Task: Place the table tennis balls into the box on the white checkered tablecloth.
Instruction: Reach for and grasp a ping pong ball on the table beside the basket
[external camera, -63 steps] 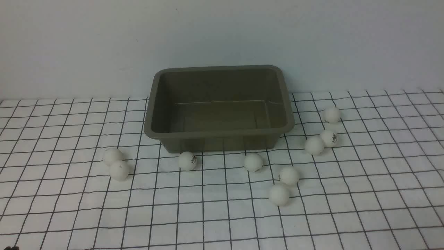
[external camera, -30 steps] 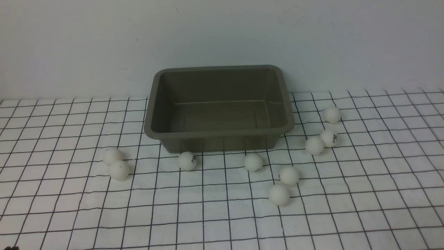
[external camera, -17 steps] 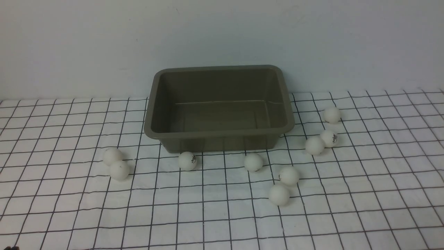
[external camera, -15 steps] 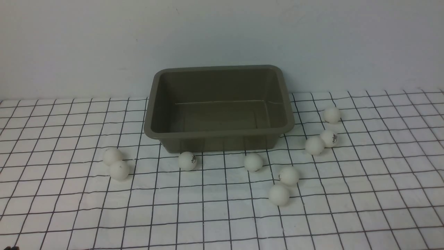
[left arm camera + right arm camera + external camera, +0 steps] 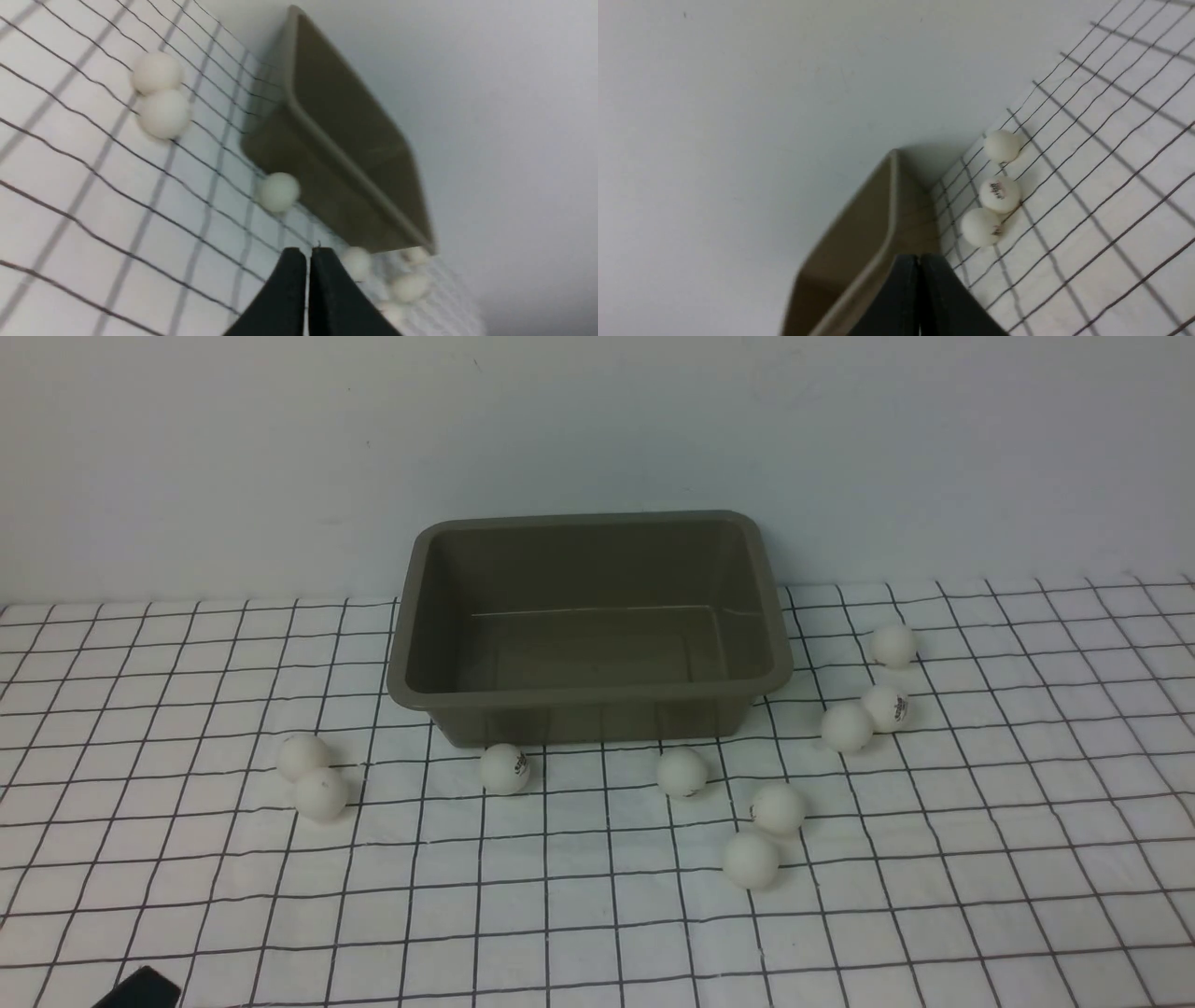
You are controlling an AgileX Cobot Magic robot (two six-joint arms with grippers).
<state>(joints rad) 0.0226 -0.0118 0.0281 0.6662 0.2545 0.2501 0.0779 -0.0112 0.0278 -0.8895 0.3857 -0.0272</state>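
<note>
Left gripper (image 5: 307, 254) pinched shut, empty. Two table tennis balls (image 5: 320, 792) touching, left of box (image 5: 588, 695); two just before its front wall; two nearer the front; three off to its right (none inside). All resting on white checkered tablecloth (image 5: 560, 933). Right gripper (image 5: 919, 261) closed tight, empty.

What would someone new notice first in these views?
The olive-grey box sits empty at the back centre of the white checkered tablecloth. Nine table tennis balls lie scattered on the cloth around it: two to its left, four in front, three to its right.
</note>
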